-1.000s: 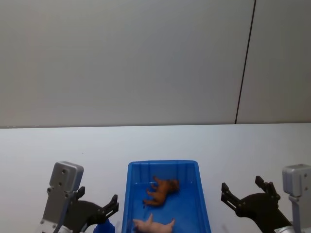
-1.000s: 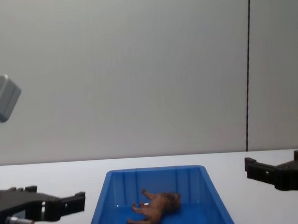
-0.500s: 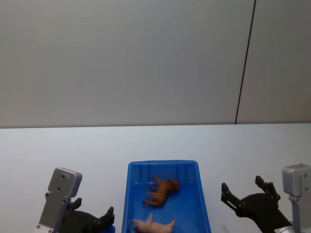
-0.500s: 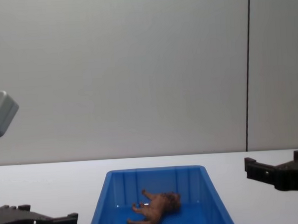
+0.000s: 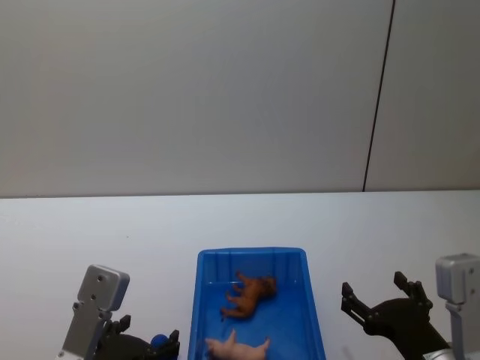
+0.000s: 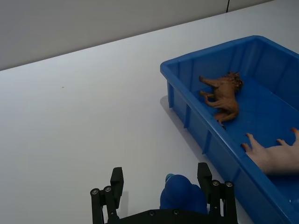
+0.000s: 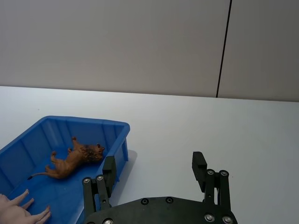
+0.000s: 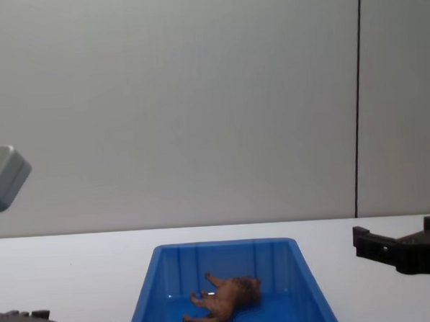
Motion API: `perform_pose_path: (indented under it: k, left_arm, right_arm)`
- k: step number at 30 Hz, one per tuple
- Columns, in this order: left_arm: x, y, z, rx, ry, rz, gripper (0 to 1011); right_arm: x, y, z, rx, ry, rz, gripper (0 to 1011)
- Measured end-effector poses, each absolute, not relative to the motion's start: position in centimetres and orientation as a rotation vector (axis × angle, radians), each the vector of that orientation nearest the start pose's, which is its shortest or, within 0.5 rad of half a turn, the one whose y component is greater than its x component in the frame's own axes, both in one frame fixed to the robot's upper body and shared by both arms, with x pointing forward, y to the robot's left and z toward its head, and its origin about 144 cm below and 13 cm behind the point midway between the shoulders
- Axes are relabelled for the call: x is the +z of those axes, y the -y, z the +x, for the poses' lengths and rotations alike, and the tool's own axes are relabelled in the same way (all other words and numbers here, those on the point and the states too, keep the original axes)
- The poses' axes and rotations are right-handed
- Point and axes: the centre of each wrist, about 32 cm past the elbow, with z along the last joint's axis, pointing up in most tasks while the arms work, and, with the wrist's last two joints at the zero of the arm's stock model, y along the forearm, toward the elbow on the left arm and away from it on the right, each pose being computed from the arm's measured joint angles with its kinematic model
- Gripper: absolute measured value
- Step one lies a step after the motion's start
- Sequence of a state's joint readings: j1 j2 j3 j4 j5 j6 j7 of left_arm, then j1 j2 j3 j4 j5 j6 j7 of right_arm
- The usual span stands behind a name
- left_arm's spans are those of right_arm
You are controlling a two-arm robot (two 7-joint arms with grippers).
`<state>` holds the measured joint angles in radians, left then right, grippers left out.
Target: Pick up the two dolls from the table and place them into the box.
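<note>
Both dolls lie inside the blue box (image 5: 199, 300). The reddish-brown doll (image 5: 251, 294) is on its side at the far end, and the pale pink doll (image 5: 236, 347) lies nearer me. In the left wrist view the brown doll (image 6: 223, 93) and pink doll (image 6: 275, 156) rest on the box floor. My left gripper (image 6: 160, 171) is open, low on the table (image 5: 112, 225) to the left of the box, with a dark blue lumpy toy between its fingers. My right gripper (image 7: 154, 164) hovers open to the right of the box (image 7: 122, 140), holding nothing.
The dark blue lumpy toy sits on the white table close to the box's left wall. A grey wall with a dark vertical seam (image 5: 377, 105) stands behind the table's far edge. White tabletop lies on both sides of the box.
My left gripper has sunk lower and drawn back beside the box, so the blue lumpy toy now sits between its fingers. The right gripper and both dolls have not moved.
</note>
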<state>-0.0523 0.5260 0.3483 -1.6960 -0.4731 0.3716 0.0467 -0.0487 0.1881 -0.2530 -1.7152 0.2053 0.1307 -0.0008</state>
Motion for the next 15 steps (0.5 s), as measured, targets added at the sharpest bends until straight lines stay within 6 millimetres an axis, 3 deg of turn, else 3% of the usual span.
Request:
perform_pose_path:
  k: [10,15]
  left_arm:
    - [116.99,-26.22,45.41,1.216,-0.218,0.381,1001]
    - [116.87,-26.23,45.44,1.208,-0.221,0.390,914]
  right_arm:
    - [116.09,19.41,43.38,-1.294,-0.084,-0.047,1001]
    - [116.08,19.41,43.38,-1.294,-0.084,-0.047,1001]
